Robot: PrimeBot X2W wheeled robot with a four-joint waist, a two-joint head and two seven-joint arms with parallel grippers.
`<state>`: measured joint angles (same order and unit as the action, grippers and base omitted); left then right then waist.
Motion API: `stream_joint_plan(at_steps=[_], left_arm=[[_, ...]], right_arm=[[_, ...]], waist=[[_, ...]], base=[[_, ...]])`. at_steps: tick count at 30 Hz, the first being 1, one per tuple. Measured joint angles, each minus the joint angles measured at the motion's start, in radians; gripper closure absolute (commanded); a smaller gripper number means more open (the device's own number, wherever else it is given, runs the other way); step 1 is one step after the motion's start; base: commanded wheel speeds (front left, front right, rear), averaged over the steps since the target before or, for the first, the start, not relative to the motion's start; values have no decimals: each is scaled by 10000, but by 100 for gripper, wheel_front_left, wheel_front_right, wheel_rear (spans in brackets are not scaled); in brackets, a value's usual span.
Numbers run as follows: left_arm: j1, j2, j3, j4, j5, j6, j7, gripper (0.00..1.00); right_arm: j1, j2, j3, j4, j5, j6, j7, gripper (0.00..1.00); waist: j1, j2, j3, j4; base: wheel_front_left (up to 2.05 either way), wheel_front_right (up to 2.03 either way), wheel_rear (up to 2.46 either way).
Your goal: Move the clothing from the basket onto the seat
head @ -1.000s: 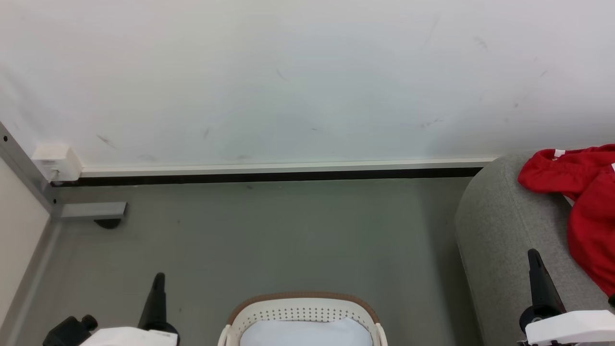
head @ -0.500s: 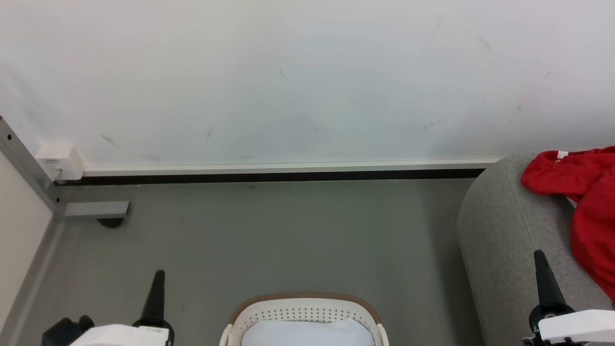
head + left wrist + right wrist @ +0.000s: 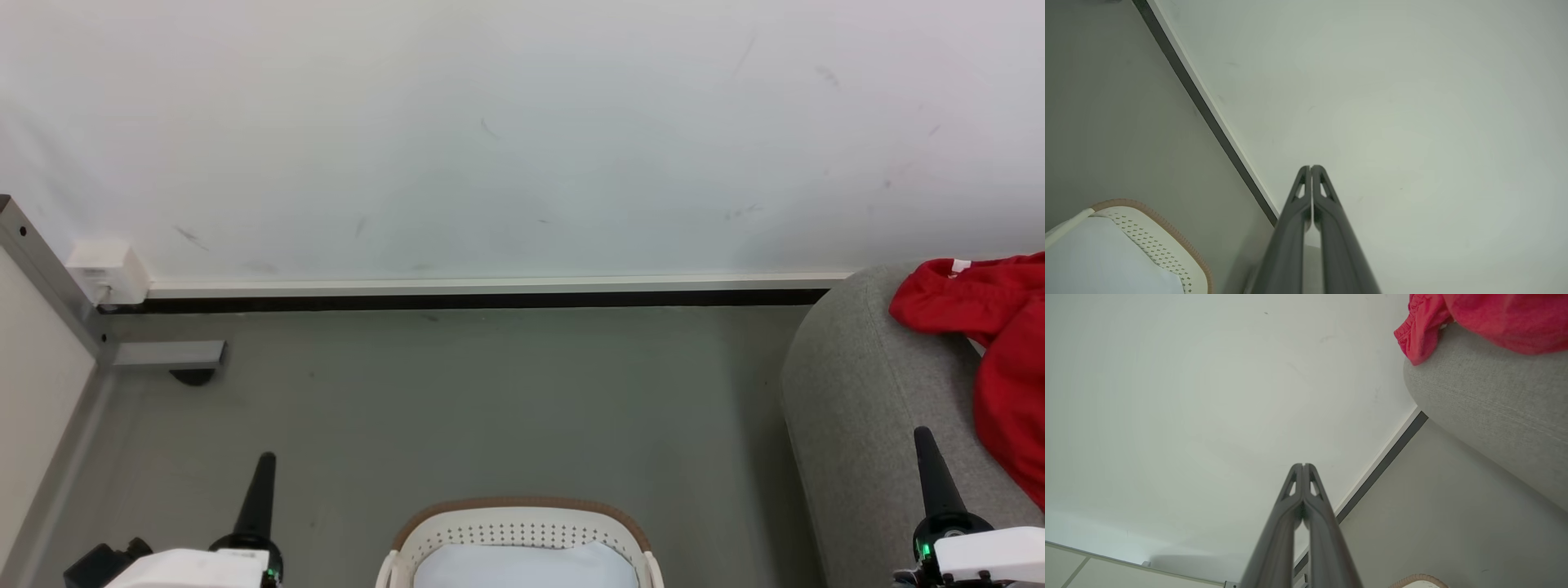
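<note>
Hovering with left gripper [image 3: 1311,168] and right gripper [image 3: 1304,465] both pressed together, empty, eyeing soft, light red clothing [image 3: 955,302] draped on the grey seat [image 3: 857,392], likely best pinched at a bunched fold.

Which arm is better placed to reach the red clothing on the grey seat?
Right. The right claw, shut, is by the seat holding the clothing; the left claw, shut, is on the basket's far side.
</note>
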<state>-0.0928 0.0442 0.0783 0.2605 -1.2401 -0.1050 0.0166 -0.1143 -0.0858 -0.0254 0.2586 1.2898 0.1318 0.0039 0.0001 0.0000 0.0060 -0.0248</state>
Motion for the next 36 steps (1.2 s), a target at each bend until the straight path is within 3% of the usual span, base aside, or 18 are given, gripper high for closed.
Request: stream_joint_plan(at_steps=[36], left_arm=[[-122,13,274,-65,-2834,-180,759,100]], right_arm=[[-2,215,-579,-46,2514,0,775,100]], waist=[[0,0,-38,182]], base=[[0,0,0]])
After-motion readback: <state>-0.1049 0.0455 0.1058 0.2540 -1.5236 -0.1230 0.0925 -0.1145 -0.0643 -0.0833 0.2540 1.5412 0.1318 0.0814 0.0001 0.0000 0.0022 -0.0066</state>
